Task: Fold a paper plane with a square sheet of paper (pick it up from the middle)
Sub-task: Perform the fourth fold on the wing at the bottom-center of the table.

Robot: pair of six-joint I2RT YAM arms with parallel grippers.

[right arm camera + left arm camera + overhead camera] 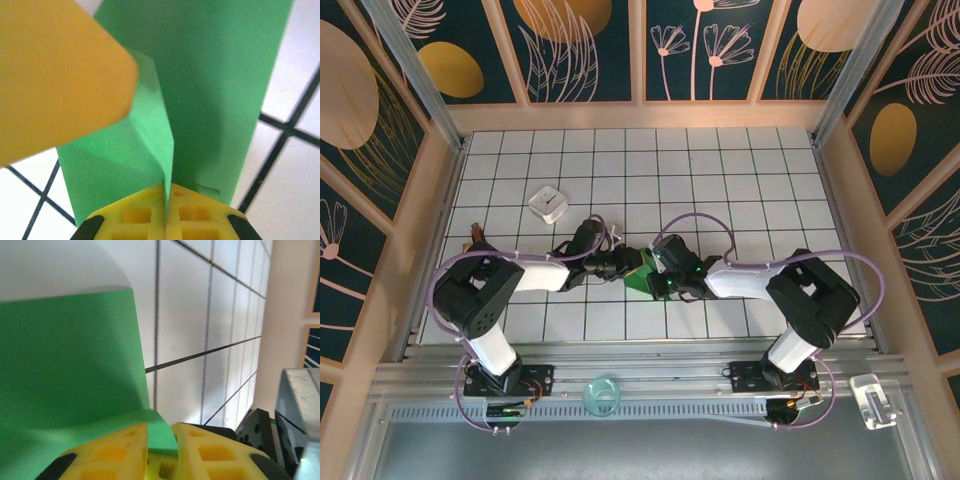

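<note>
I'm pinching the square sheet of paper (215,75) in my closed right gripper (166,197), its corner sitting loose between the fingers of my barely parted left gripper (161,435), so I'm worrying a sideways tug is going to tear or skew it.

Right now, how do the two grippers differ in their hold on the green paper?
The right gripper has its fingers pressed together on a fold of the green paper; the left gripper has them slightly apart, a paper corner in the gap. The right gripper faces a sharp upright crease, the left gripper a smooth curved flap. Both have yellow fingers.
</note>
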